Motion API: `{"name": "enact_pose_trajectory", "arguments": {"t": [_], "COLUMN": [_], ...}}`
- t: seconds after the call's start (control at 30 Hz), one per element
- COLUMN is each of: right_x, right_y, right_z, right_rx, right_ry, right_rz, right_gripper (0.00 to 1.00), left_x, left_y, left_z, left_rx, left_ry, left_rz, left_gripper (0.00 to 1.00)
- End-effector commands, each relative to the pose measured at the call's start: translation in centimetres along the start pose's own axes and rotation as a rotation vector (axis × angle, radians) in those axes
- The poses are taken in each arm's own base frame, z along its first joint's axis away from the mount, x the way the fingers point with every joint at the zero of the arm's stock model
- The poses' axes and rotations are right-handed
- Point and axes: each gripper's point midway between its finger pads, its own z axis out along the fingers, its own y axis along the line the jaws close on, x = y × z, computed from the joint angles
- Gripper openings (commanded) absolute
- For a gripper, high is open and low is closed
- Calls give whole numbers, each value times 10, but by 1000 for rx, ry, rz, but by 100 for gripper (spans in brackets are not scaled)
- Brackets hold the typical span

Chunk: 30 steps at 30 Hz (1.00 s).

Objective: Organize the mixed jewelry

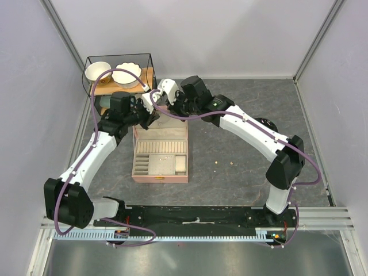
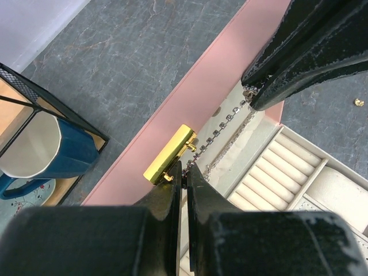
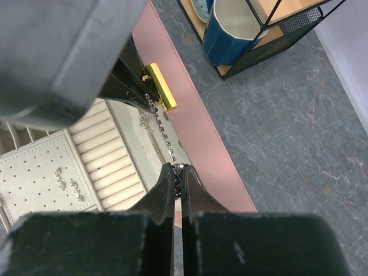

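Note:
A thin silvery chain [image 2: 221, 126] is stretched taut between my two grippers, over the back edge of the open pink box [image 1: 160, 155]. My left gripper [image 2: 185, 172] is shut on one end, next to the box's gold clasp [image 2: 169, 154]. My right gripper [image 3: 179, 172] is shut on the other end of the chain [image 3: 163, 133]. In the top view the left gripper [image 1: 154, 112] and right gripper [image 1: 170, 107] meet above the box's raised lid. Two tiny gold pieces [image 1: 215, 168] [image 1: 232, 164] lie on the table right of the box. Small earrings [image 3: 60, 178] sit on the box's perforated pad.
A black wire rack [image 1: 118, 75] with white bowls and a blue mug [image 2: 46, 149] stands at the back left, close behind the box. A black disc stand [image 1: 265, 123] sits at the right, partly behind my right arm. Walls close the left, back and right.

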Motion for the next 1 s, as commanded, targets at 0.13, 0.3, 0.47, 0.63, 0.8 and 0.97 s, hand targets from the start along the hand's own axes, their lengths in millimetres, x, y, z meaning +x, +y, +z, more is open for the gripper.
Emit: {"name": "enact_pose_trajectory", "arguments": {"t": [0.13, 0.3, 0.47, 0.63, 0.8, 0.97], "right_x": [8, 12, 14, 14, 14, 15], "right_y": [-22, -26, -28, -30, -31, -29], "right_z": [-4, -5, -4, -4, -4, -5], "right_rx": [121, 148, 165, 180, 187, 199], "right_ry": [38, 48, 52, 56, 55, 51], "right_rz": [14, 21, 26, 26, 36, 47], "right_gripper": [0, 0, 0, 0, 0, 0], "left_x": [-8, -9, -11, -14, -16, -13], "left_y": [30, 30, 29, 30, 32, 29], "left_z": [-2, 0, 4, 5, 3, 0], "left_rx": [-102, -96, -75, -77, -87, -93], "left_ry": [-19, -21, -28, -32, -35, -34], "left_rz": [54, 49, 37, 35, 32, -2], "left_gripper": [1, 1, 1, 2, 1, 2]}}
